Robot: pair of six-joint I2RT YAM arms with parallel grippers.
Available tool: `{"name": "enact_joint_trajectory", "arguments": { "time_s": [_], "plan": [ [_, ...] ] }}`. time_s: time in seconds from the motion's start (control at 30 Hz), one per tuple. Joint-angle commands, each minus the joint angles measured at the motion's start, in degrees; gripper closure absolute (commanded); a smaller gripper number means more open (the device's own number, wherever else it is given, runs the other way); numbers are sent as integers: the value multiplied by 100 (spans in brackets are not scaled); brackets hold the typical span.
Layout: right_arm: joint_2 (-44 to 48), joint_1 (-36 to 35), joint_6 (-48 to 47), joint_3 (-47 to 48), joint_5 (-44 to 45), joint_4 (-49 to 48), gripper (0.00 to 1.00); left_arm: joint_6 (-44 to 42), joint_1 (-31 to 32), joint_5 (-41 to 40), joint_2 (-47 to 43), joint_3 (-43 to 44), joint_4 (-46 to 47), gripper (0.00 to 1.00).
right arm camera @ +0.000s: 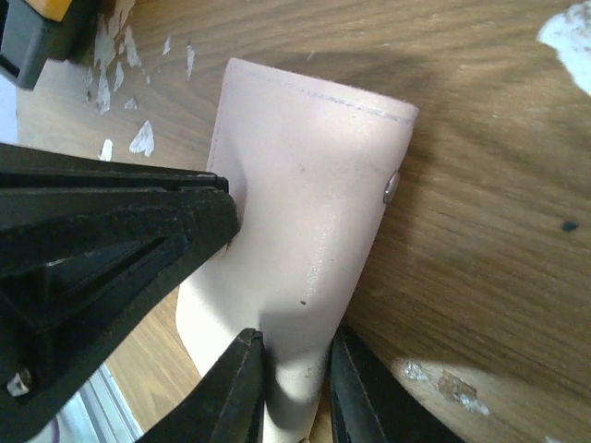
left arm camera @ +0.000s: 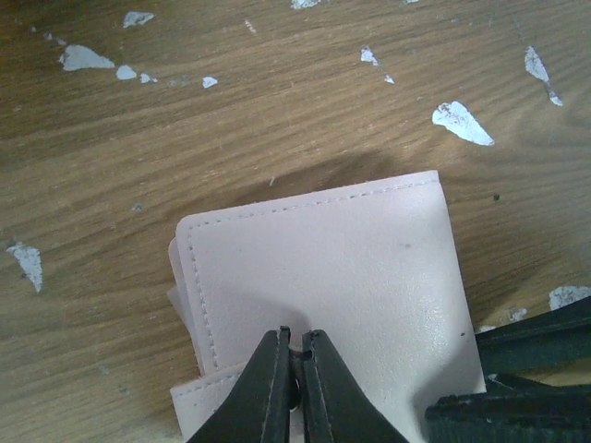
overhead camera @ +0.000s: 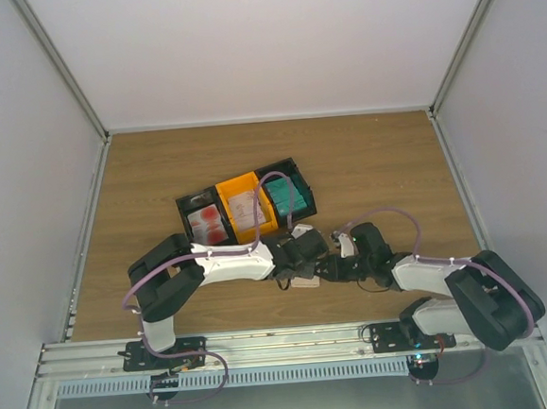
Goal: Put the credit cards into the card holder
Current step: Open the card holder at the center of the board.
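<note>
Only wrist views show left tool [left arm camera: 295,336] pinching and right tool [right arm camera: 294,351] closing on the card holder [left arm camera: 342,268].

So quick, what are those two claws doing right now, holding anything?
Left gripper: closed, pinching the edge of the card holder.
Right gripper: closing on one end of the same card holder.

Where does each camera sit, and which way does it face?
Top external: above and behind the bases, looking down at the table; left arm and right arm show.
Left wrist: behind the left gripper, facing down onto the card holder; its fingertips show.
Right wrist: behind the right gripper, facing the same card holder; its fingertips show.
Both wrist views share the card holder.
</note>
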State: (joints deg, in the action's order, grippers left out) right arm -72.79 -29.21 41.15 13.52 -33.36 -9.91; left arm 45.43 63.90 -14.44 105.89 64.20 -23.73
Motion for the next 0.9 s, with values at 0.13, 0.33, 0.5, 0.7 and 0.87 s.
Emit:
{"name": "enact_joint_trajectory", "arguments": {
  "time_s": [0.13, 0.33, 0.5, 0.7, 0.87],
  "plan": [
    [-288, -15, -212, 28, 749, 739, 99, -5, -257, 679, -449, -684, 18, 100],
    [-273, -14, -221, 62, 899, 836, 100, 1, -529, 889, -963, -1053, 246, 100],
    [-192, -15, -257, 159, 1011, 966, 100, 12, -697, 790, -1218, -1296, 104, 100],
    [331, -106, -554, 650, 1648, 1977, 69, 105, -900, 725, -1628, -1647, -4, 83],
    [499, -445, -686, 1245, 2385, 2718, 52, -62, -1046, 1146, -2047, -1749, 273, 47]
  ]
}}
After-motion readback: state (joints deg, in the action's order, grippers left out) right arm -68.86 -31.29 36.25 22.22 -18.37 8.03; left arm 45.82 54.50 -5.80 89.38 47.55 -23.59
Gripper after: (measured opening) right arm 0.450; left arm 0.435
